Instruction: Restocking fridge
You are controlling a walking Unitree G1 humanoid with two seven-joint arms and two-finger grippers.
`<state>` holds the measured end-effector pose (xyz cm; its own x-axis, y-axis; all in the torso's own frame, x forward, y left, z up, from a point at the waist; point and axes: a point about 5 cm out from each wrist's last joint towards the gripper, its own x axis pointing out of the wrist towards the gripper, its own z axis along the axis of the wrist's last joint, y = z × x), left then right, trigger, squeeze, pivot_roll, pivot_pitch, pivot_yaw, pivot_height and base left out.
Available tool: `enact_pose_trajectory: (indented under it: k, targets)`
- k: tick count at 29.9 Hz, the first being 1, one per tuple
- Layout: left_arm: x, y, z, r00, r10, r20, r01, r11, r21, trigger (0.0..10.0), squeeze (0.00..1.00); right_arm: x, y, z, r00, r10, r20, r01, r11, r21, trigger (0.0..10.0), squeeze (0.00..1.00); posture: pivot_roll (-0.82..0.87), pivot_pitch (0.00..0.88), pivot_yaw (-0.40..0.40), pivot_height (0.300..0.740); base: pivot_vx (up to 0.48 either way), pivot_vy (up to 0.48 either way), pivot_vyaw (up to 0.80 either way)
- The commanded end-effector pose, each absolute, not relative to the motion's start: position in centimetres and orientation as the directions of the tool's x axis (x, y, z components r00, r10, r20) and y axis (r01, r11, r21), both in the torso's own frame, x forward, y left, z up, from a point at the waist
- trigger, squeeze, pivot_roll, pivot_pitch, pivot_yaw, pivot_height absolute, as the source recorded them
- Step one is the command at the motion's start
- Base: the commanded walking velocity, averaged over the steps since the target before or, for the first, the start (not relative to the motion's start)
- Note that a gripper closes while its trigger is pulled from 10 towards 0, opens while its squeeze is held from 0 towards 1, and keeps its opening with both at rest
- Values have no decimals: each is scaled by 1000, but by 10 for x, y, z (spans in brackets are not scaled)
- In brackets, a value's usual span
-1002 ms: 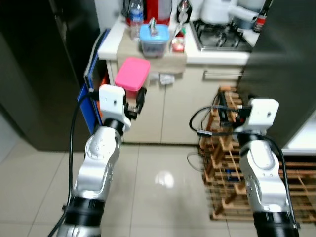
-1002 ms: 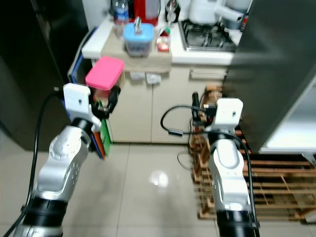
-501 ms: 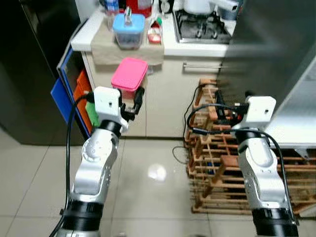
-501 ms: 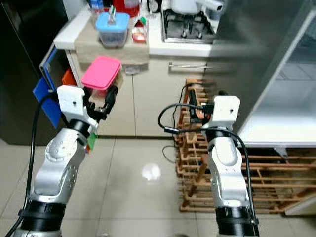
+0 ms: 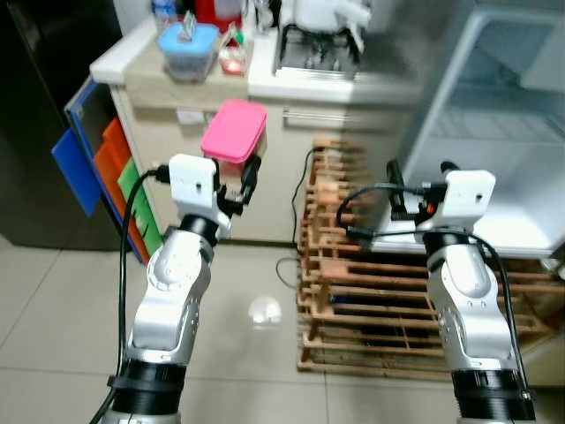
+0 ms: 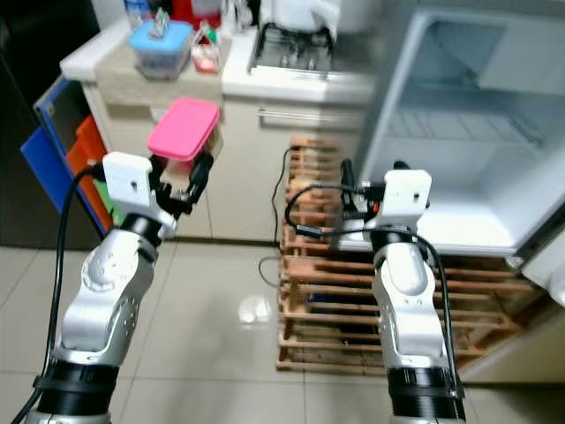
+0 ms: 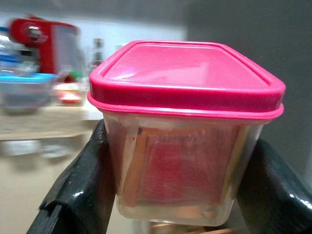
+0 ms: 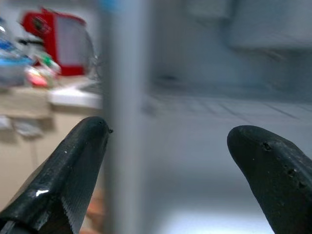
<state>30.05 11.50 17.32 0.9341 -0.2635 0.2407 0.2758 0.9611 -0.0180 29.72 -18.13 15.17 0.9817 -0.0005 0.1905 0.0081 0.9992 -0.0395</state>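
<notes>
In the eye views, a pink-lidded container (image 5: 233,132) is held upright, lid uppermost, between the fingers of the left gripper (image 5: 237,184); the right gripper (image 5: 415,185) is raised before the open fridge (image 6: 459,132).

In the left wrist view, the container is clamped at both side walls; no writing is legible.

In the right wrist view, the fingers (image 8: 68,170) are spread, grasping nothing.

One pink-lidded container (image 5: 233,141), one blue-lidded container (image 5: 187,49) on table (image 5: 265,84), one wooden rack (image 5: 353,291), one open fridge (image 5: 494,115), two grippers: left (image 5: 238,181), right (image 5: 415,177).
</notes>
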Motion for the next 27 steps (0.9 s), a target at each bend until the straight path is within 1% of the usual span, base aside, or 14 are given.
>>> enact_pose_trajectory:
  k: [1,19,21,25,27]
  targets:
    - [301,112,178,927,-271,259,284,959,-14,10000,0,298,-183,158,976,-6,217,14,999,-34,10000,0,-51,0,6,740,0,-480,0]
    - [311,115,171,949,-232,213,244,969,-31,10000,0,299,-182,157,974,-9,225,12,1000,-16,10000,0,-54,0,13,740,0,-474,0]
    - [313,116,171,949,-226,219,240,970,-36,10000,0,300,-182,156,975,-5,223,11,1000,-26,10000,0,-54,0,18,740,0,-124,0]
    - [316,115,172,948,-234,218,242,970,-12,10000,0,300,-182,155,976,-7,219,13,1000,-24,10000,0,-53,0,19,740,0,0,645]
    - [319,113,171,947,-246,207,251,968,5,10000,0,300,-182,154,975,-11,222,14,1000,-13,10000,0,-54,0,20,740,0,0,0]
